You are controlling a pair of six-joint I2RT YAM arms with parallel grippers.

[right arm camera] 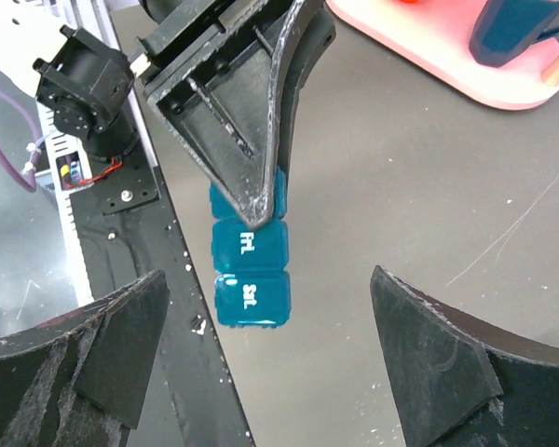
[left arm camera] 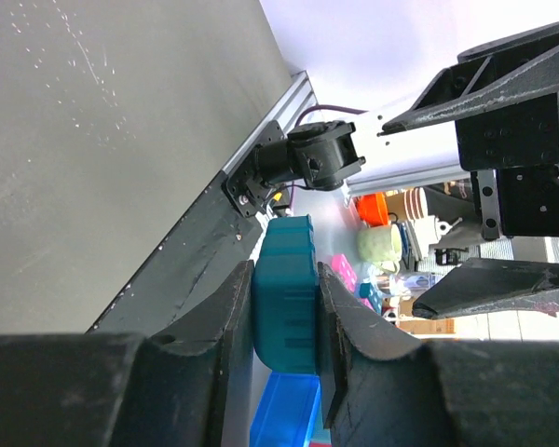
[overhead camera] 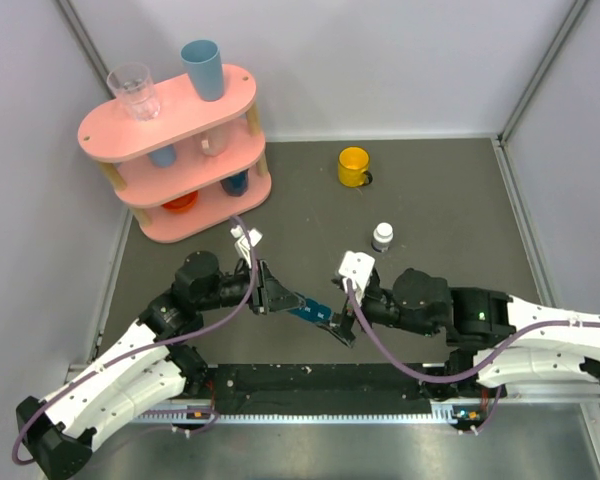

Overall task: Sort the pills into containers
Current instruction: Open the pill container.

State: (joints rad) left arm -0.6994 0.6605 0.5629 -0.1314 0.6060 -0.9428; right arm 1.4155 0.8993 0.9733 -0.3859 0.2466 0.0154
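Now, left tool: clamped on one end of the pill box.
Right tool: jaws wide, either side of the box's free end, not touching.
Pill box: by the near edge of the bench, midway along.

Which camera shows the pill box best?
The right wrist camera: the pill box sits in plain sight, and two lids read Fri and Sat. The left wrist camera shows only its teal side, pinched in the left gripper. The top camera shows just a small teal sliver.
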